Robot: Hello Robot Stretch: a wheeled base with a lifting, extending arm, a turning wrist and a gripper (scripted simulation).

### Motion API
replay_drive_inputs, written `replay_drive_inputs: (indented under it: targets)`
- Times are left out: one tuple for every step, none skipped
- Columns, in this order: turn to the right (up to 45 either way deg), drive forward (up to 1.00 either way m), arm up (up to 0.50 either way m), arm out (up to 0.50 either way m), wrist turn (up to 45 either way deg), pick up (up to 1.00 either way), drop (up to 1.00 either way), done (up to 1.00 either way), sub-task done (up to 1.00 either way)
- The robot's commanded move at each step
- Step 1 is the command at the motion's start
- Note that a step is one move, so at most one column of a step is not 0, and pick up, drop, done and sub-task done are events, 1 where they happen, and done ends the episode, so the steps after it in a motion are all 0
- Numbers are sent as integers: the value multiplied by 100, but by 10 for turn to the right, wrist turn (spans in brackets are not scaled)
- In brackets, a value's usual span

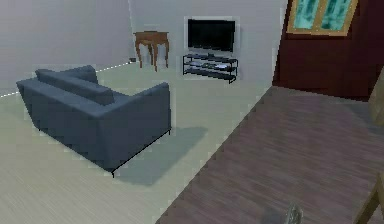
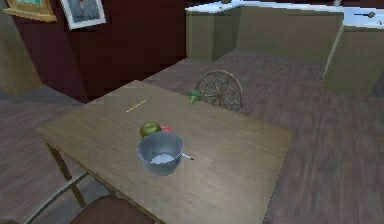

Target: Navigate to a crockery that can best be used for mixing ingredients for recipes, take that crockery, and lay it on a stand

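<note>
A grey, round bowl stands on a wooden dining table, near its front edge in the arm side view. Just behind the bowl lie a green apple and a small red thing. In the forward view, a low black stand carrying a television stands against the far wall. A small wooden side table sits to its left in the corner.
A blue sofa takes up the pale carpet on the forward view's left; dark wood floor runs to the right. Around the dining table are a round-backed chair and a near chair. Kitchen counters stand beyond.
</note>
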Motion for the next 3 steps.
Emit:
replay_drive_inputs:
  targets:
    - [0, 0, 38, 0, 0, 0, 0, 0, 0]
    - [0, 0, 0, 28, 0, 0, 0, 0, 0]
    - [0, 0, 0, 0, 450, 0, 0, 0, 0]
